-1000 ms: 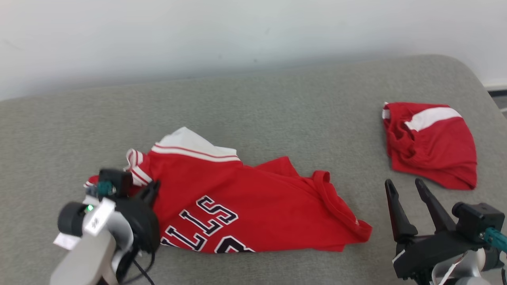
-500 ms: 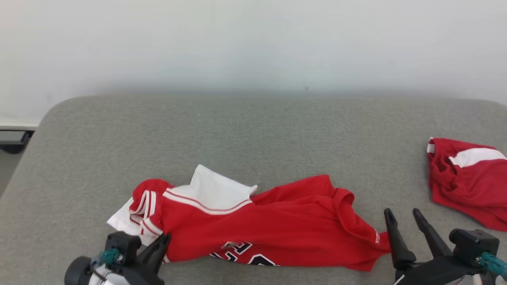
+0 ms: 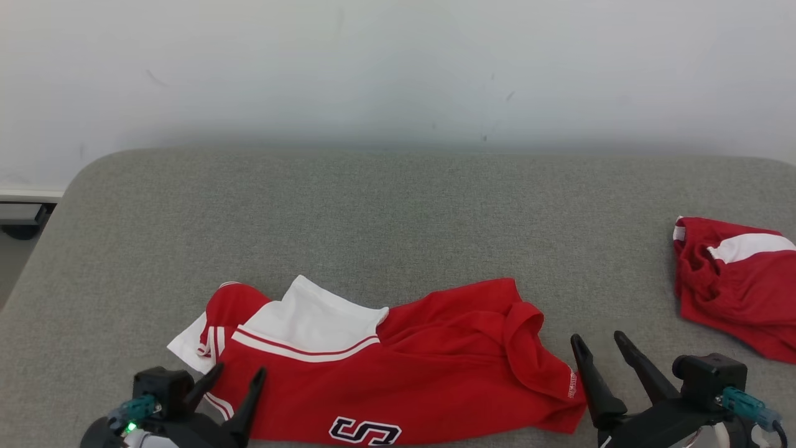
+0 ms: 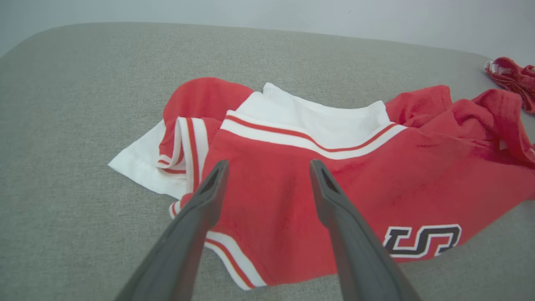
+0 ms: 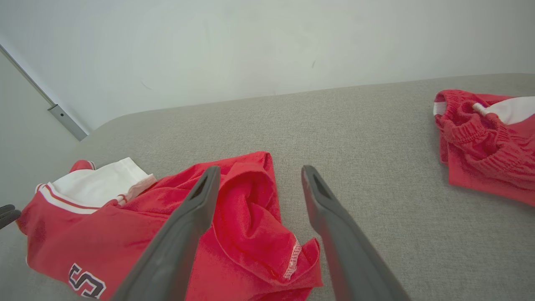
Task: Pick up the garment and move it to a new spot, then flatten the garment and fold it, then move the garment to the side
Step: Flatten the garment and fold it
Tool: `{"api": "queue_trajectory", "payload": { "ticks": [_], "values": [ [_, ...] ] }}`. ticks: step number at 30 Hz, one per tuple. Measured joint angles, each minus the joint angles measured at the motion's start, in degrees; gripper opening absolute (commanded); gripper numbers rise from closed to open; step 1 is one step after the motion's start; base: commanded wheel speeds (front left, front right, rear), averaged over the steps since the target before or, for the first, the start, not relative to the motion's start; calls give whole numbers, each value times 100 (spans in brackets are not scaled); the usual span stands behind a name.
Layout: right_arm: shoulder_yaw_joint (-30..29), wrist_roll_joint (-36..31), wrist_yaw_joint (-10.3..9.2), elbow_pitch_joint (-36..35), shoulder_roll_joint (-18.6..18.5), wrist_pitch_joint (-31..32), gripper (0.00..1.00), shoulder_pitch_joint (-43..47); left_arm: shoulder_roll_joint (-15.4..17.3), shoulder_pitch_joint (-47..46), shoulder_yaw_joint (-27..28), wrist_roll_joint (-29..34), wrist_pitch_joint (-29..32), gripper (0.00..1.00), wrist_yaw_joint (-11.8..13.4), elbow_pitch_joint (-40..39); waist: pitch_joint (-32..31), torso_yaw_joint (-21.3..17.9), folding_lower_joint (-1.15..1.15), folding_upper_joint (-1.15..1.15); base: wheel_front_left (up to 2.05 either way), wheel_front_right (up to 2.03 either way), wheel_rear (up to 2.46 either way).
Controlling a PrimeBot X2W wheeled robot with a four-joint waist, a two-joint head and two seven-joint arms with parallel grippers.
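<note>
- The dark lettering on the crumpled red jersey with white striped trim (image 3: 398, 367) is cut off by the head view's bottom edge; only an "S" is legible.
- A second red-and-white garment (image 3: 734, 280) is cropped at the right edge.
- The jersey is laid on the near part of the grey fabric surface (image 3: 398, 211).
- The left gripper (image 3: 239, 370) is spread wide over the jersey's striped end, with nothing grasped; whether it touches the cloth cannot be told.
- The right gripper (image 3: 597, 337) is held open and empty, just beside the jersey's other end.

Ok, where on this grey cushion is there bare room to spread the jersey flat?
Bare: the band of grey cushion between the jersey and the wall, and the gap between jersey and other red garment. Crowded: the near edge, where left gripper and right gripper flank it.
</note>
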Motion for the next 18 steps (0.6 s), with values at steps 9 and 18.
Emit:
{"api": "queue_trajectory", "payload": {
  "ticks": [9,18],
  "values": [
    [290,45,116,-19,-33,358,100,77,219,-114,274,22,-69,100,229,-856,24,-62,0,0,0,0,0],
    [744,-415,151,210,-202,791,100,-185,-19,-1212,250,-250,325,100,-280,-572,260,-69,1,0,0,0,0]
  ]
}}
